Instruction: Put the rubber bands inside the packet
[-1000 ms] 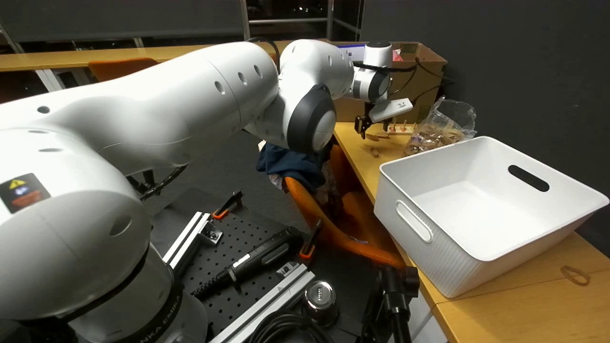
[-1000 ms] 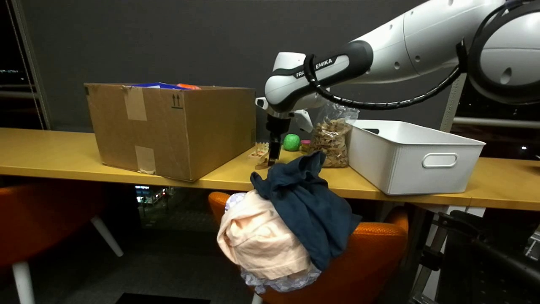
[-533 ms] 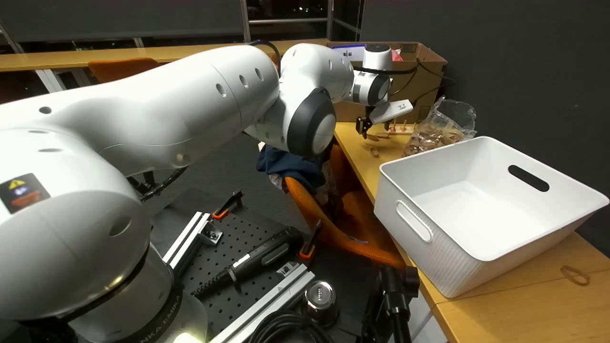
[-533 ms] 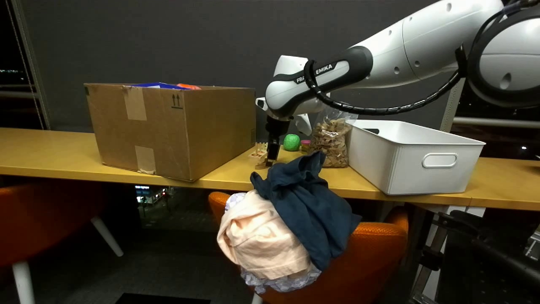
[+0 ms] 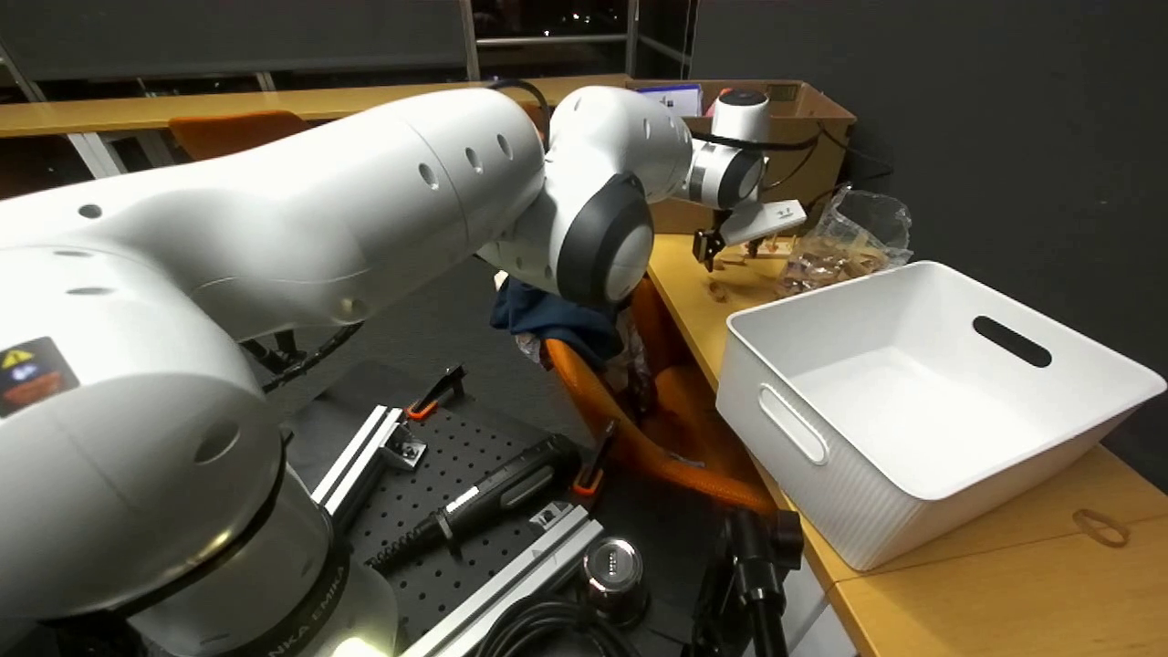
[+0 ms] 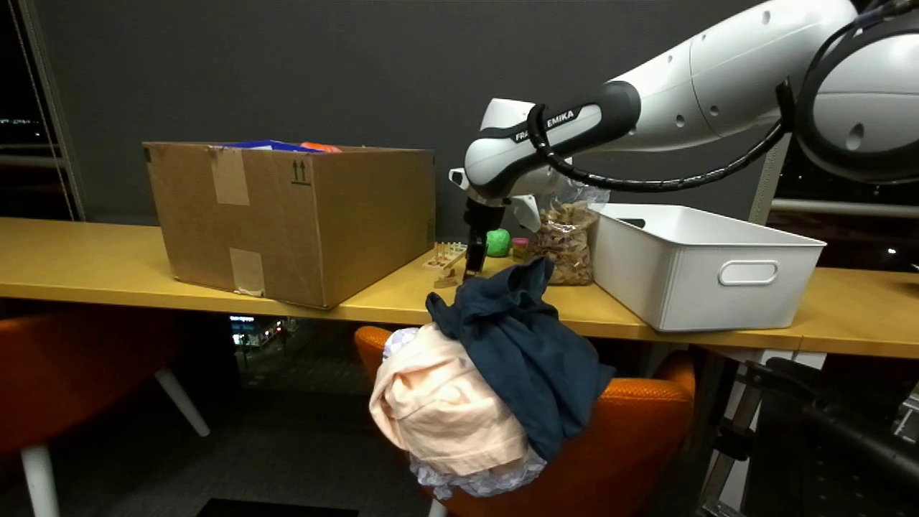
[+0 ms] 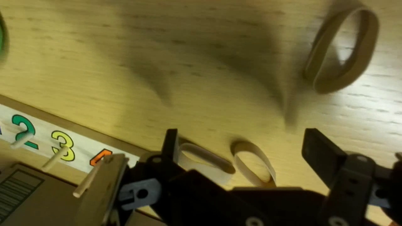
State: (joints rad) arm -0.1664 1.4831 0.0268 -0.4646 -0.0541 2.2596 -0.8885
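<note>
In the wrist view, three rubber bands [image 7: 367, 47] lie loose on a pale, grained tabletop [image 7: 94, 78]: flat, matte tan loops, a large oval at the right and two smaller ones side by side, seen between the black jaws. The gripper [image 7: 240, 135] is released, its jaws spread wide. At the left runs a white strip [image 7: 44, 138] printed with a green 2 and a yellow 3, set with round wooden pegs [image 7: 56, 157].

In an exterior view, the yellowish tabletop stretches before a dark grey backdrop [image 6: 323, 79]. On the near side, an orange woven chair [image 6: 639, 427] bears crumpled navy cloth [image 6: 531, 359] and peach cloth [image 6: 445, 402]. At the left, blue and orange things [image 6: 287, 147] show atop a taped cardboard box [image 6: 373, 222]; the clear, crinkled packet [image 6: 567, 251], filled with flat tan bands, stands just left of a white tub [image 6: 703, 294].

In an exterior view, the tub's ribbed wall and handle slots show up near, the glinting packet just beyond, the gripper over the tabletop farther back. Another rubber band [image 5: 1104, 518] lies at the near right, beside the tub.
</note>
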